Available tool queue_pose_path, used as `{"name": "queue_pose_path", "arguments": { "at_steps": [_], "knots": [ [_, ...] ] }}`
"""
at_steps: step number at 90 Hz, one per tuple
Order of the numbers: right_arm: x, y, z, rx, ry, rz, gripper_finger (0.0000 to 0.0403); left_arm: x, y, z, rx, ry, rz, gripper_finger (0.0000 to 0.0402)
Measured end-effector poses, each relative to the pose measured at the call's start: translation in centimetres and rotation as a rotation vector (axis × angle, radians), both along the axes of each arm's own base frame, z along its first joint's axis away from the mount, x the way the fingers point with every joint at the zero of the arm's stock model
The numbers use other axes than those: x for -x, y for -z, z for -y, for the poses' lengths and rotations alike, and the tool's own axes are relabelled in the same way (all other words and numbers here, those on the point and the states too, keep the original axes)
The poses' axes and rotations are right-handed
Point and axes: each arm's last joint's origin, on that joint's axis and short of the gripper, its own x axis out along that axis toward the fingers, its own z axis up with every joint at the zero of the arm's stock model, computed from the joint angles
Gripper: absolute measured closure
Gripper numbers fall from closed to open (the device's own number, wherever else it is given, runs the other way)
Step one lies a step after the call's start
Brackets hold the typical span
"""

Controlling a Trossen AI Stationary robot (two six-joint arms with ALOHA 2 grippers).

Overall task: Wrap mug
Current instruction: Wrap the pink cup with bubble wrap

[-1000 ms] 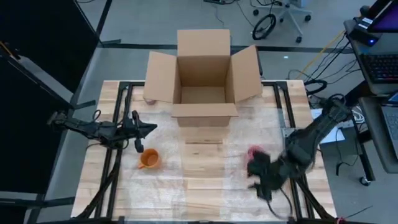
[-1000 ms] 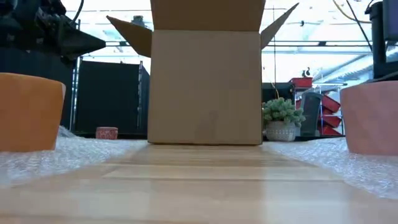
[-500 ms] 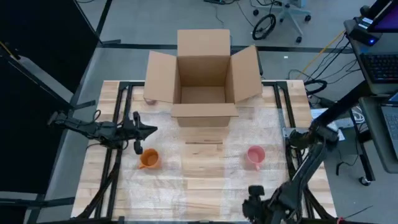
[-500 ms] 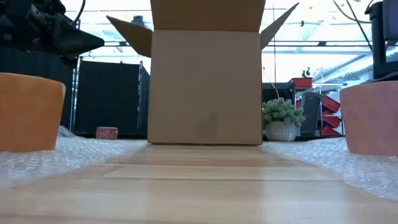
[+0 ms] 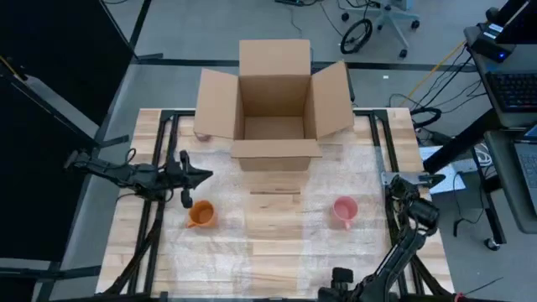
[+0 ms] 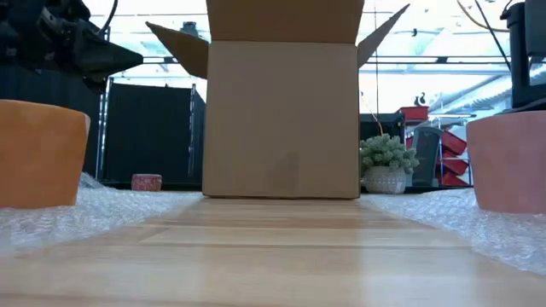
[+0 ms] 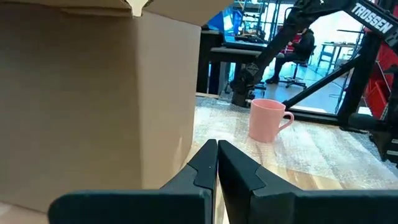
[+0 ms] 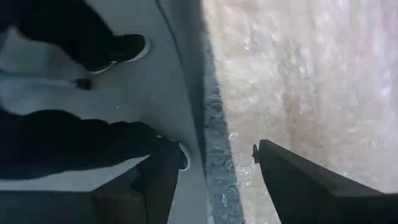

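From overhead we see the pink mug (image 5: 343, 210) upright on bubble wrap (image 5: 369, 180), right-centre of the wooden table (image 5: 273, 252), mouth up, long axis vertical, handle pointing toward the table's near edge. It's smooth, matte, cylindrical; nothing touches it. An orange mug (image 5: 201, 215) stands upright on the left side w/ rim up, on its own crinkled wrap; we can't make out its handle direction. Between them runs bare pale plank. At the back, an open cardboard box (image 5: 273, 105), flaps splayed, plain brown board.

Left gripper (image 5: 205, 174) hovers just behind the orange mug, fingers pressed together, pointing twd the table's centre. Right gripper (image 8: 214, 168) hangs at the table's near-right edge, well apart from the pink mug, jaws wide, over wrap & floor, where a person's dark shoes (image 8: 121, 50) show.
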Motion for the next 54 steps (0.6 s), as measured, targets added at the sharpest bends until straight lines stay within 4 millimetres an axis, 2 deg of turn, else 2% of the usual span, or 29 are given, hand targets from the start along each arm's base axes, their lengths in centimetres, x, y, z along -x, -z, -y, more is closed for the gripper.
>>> {"name": "queue_pose_path", "arguments": {
  "at_steps": [12,31,41,54],
  "knots": [
    [0.7,1.1,0.0,0.042,0.074,-0.046,0.02,0.0,0.3,0.0,-0.004,0.0,-0.033,0.0402],
    [1.2,1.6,-0.1,0.059,0.129,-0.075,0.021,0.0,0.5,0.0,-0.007,0.002,-0.05,0.0402],
    [1.2,1.7,-0.1,0.065,0.128,-0.085,0.0246,0.0,0.5,0.0,-0.007,0.002,-0.049,0.0402],
    [1.3,1.7,-0.2,0.054,0.113,-0.092,0.0318,0.0,0.5,0.0,-0.007,0.002,-0.048,0.0402]
  ]
}}
